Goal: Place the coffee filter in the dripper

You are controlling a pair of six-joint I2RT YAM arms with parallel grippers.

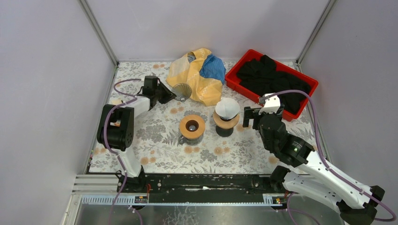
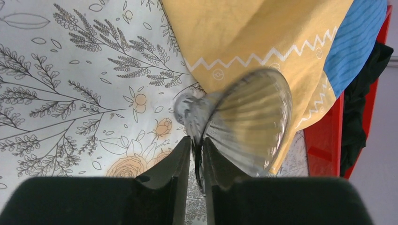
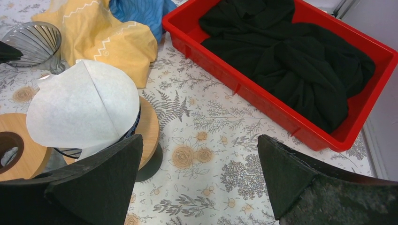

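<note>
The white paper coffee filter sits cocked in a wooden-collared holder at mid-counter, most of its cone standing proud of the rim. Whether that holder or the ribbed glass dripper farther back is meant to receive it cannot be told from here. The right claw hovers just beside the filter, spread wide with nothing in it.

The left claw is pinched on the near rim of the glass dripper, the thin wall caught between its fingers. The wrist view there is blurred. The dripper stands just beside a crumpled yellow and blue cloth. A second wooden ring stand sits unoccupied to the left of the filter. A red bin of black cloth lies at the far right of the flower-patterned counter.

The step in hand looks like securing the glass dripper. Ribbed glass is slick and held here by one edge only, so the grip should be firm but not crushing. The lift should go straight up, clear of the cloth, with no swing that could let the cup pivot in the fingers. It should be seated level before the paper moves.

The filter probably calls for a light pinch high on its edge, away from the seam. It should go in point first, so the cone stays open and is not creased.
</note>
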